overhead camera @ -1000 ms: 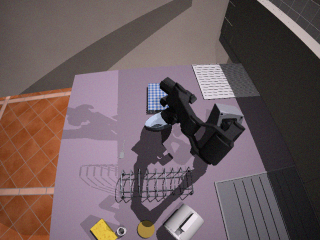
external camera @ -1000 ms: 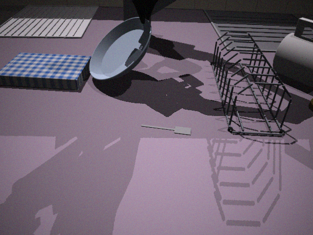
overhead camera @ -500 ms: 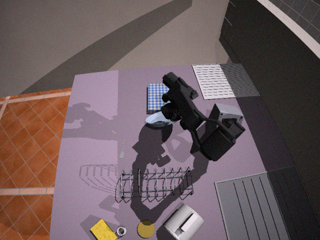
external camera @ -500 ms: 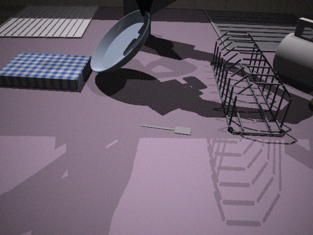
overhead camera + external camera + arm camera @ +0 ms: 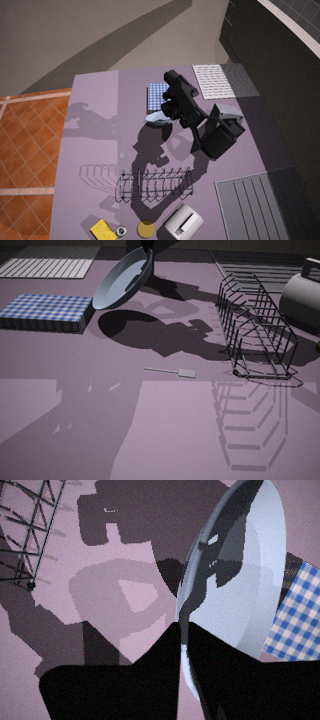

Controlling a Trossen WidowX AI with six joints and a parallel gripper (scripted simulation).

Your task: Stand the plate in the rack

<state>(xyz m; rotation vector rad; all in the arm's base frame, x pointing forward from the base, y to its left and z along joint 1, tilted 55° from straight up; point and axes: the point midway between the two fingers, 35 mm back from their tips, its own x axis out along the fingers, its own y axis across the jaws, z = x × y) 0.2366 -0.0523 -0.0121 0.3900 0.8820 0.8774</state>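
My gripper (image 5: 172, 116) is shut on the rim of the pale blue plate (image 5: 158, 119). The plate hangs tilted in the air above the counter, clear of its shadow, as the exterior view shows (image 5: 122, 278). In the wrist view the plate (image 5: 235, 580) stands nearly on edge between my dark fingers. The wire dish rack (image 5: 155, 184) stands on the counter nearer the front edge, with its slots empty. It also shows in the exterior view (image 5: 254, 325) to the right of the plate.
A blue checked block (image 5: 157, 96) lies just behind the plate. A small flat spatula (image 5: 122, 151) lies left of the rack. A yellow sponge (image 5: 102, 229), a small cup (image 5: 121, 230), a yellow disc (image 5: 145, 228) and a white toaster (image 5: 184, 222) sit along the front edge.
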